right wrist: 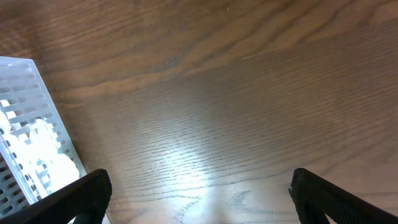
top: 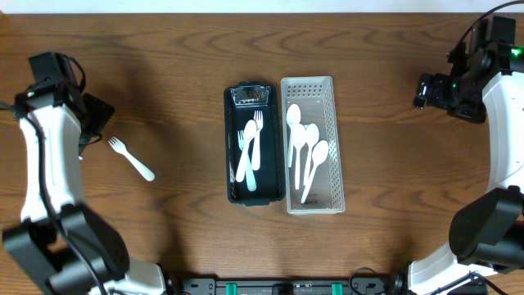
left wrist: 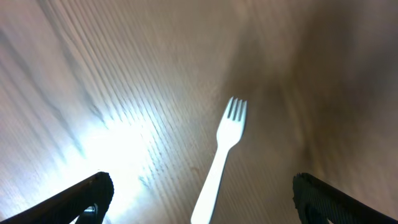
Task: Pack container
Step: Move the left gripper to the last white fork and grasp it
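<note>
A loose white plastic fork lies on the wood table at the left; in the left wrist view the fork lies between my open fingers. My left gripper hovers just up and left of it, open and empty. A black tray at the centre holds two forks and a spoon. Beside it a white perforated tray holds several white spoons. My right gripper is open and empty over bare table at the far right.
The white tray's corner shows at the left edge of the right wrist view. Bare wood table lies between each arm and the trays.
</note>
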{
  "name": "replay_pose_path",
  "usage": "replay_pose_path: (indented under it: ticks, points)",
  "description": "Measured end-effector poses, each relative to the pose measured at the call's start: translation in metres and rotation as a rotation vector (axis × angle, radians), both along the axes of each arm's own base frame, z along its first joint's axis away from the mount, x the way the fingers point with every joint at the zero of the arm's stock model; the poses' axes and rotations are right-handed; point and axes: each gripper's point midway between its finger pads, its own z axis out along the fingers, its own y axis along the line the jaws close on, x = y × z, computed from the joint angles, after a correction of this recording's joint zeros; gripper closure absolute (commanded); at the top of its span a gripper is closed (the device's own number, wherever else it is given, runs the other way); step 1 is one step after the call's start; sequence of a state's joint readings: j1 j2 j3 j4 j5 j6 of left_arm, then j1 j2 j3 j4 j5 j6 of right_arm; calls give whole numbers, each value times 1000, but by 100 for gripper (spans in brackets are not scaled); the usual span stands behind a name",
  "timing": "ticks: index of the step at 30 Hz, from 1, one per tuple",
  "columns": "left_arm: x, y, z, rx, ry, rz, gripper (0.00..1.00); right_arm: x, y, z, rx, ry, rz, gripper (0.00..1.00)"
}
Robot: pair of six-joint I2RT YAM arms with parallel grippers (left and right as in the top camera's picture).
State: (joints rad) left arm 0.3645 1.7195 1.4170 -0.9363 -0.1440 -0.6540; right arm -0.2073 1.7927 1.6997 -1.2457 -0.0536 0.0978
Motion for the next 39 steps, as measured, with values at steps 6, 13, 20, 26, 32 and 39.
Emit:
replay_pose_path:
  ticks: [6,13,20,26,32,39]
  points:
    - [8,-5,-65,-92,105,57,5,0,0,0,0,1,0,5]
    - [11,-7,-106,-124,167,77,5,-1,0,0,1,3,0,4]
    - [19,-5,-123,-131,156,81,5,-3,1,-1,2,12,0,5]
    - [33,-7,-124,-112,125,11,8,-3,1,-1,3,14,-1,5]
    - [39,-14,-125,-104,123,-44,31,-4,1,-1,4,16,-1,5]
    - [39,-16,-125,-106,127,-57,31,-6,1,-1,5,25,-1,5]
